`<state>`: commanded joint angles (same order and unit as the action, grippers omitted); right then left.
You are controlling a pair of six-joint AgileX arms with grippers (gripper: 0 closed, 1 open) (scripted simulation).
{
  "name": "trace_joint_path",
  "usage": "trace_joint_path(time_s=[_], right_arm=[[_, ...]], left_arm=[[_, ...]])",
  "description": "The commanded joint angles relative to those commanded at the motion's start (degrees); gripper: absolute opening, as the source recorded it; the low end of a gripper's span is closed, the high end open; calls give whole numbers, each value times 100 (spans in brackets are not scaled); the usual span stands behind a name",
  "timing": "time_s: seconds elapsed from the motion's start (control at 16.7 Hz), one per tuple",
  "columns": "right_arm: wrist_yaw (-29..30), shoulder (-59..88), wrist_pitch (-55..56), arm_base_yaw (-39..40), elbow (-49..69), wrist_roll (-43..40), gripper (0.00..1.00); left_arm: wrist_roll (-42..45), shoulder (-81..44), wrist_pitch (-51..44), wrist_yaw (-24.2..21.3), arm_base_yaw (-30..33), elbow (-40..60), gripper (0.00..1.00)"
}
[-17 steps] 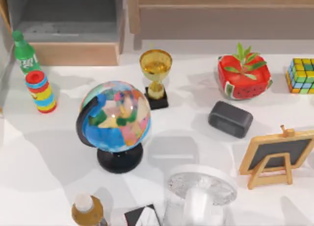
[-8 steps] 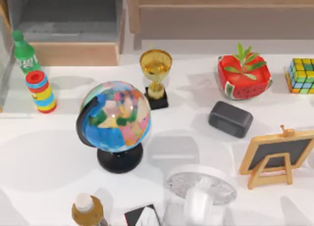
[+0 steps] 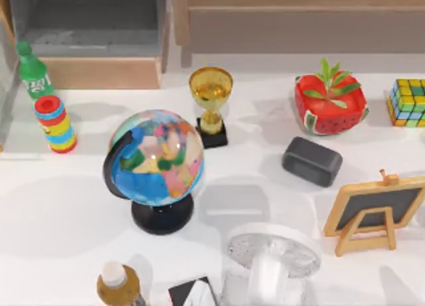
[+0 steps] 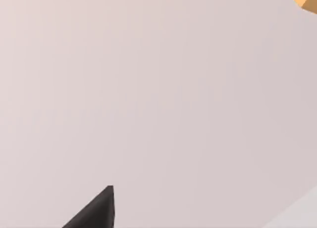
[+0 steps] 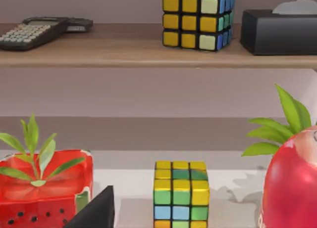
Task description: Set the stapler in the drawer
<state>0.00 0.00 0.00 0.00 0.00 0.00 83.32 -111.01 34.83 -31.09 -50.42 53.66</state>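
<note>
The drawer (image 3: 99, 72) stands open at the table's back left, with a tan front panel and a grey inside. The stapler is out of view. In the left wrist view, a dark tip of my left gripper (image 4: 99, 210) shows against a plain pale surface. In the right wrist view, a dark tip of my right gripper (image 5: 96, 210) points toward a cube (image 5: 181, 196) and a watermelon planter (image 5: 44, 186).
A globe (image 3: 156, 163) stands left of centre, with a gold trophy (image 3: 210, 103) behind it. A green bottle (image 3: 32, 70) and a ring-stack toy (image 3: 55, 123) stand by the drawer. A dark grey block (image 3: 312, 161), an easel (image 3: 377, 210) and a white fan (image 3: 271, 256) stand to the right.
Shadows on the left of the table have shifted. No object on the table has moved.
</note>
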Motion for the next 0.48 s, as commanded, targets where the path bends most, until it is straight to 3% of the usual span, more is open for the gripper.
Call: trace_joint_path(time_s=[0.48], right_arm=[[0,0,0,0,0,0,100]], left_arm=[[861,-260,3705,-816,497,-2305,100]])
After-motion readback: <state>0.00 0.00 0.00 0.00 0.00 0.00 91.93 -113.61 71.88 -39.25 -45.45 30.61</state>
